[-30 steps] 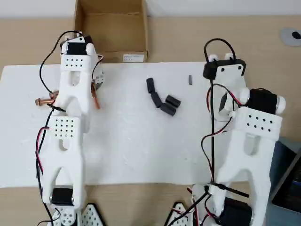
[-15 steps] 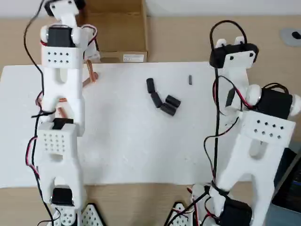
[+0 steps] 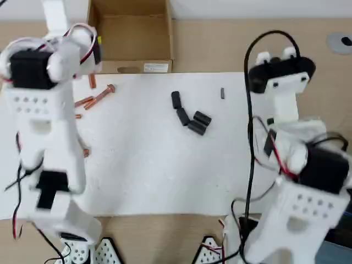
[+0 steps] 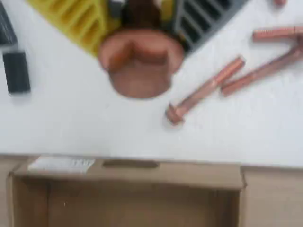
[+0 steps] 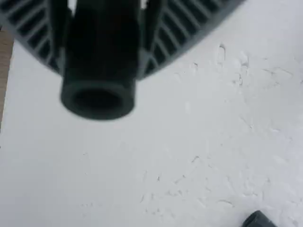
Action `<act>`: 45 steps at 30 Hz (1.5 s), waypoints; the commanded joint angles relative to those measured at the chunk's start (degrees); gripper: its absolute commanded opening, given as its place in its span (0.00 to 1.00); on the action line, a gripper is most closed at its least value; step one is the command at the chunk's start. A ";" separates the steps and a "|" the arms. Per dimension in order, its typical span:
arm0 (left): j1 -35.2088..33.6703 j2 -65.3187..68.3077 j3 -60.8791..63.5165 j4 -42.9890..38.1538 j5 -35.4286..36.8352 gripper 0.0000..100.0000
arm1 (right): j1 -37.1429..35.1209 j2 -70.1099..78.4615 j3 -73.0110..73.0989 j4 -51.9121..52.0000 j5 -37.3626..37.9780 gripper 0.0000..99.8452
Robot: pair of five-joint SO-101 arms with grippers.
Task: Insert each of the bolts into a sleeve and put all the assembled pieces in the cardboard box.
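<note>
Just in front of the cardboard box (image 3: 170,38), over the white sheet (image 3: 143,176) that covers the desk (image 3: 220,44), the left hand (image 4: 141,23) is closed on a copper bolt (image 4: 141,64), whose head faces the wrist camera. Several loose bolts (image 3: 99,98) lie on the sheet near the box's front left corner, and two of them lie close side by side. One more bolt (image 3: 86,152) lies farther from the box, beside the left arm. Four black sleeves (image 3: 196,127) lie bunched on the sheet, off the box's front right corner and apart from it. A small grey piece (image 3: 222,93) lies beyond them, farther from the box. The right hand (image 5: 102,23), well to the right of the box, grips another black sleeve (image 5: 98,85), its open end toward the wrist camera.
</note>
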 commanded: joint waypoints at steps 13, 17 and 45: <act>0.00 -47.60 55.47 -6.51 0.00 0.00 | 0.66 -24.40 27.47 -12.75 -6.07 0.01; 0.00 -58.33 70.51 -14.68 0.00 0.00 | -1.63 -30.73 35.47 -17.93 -10.37 0.01; 0.62 -108.00 122.37 -42.81 19.34 0.00 | -42.68 -59.12 70.02 -41.49 -22.42 0.01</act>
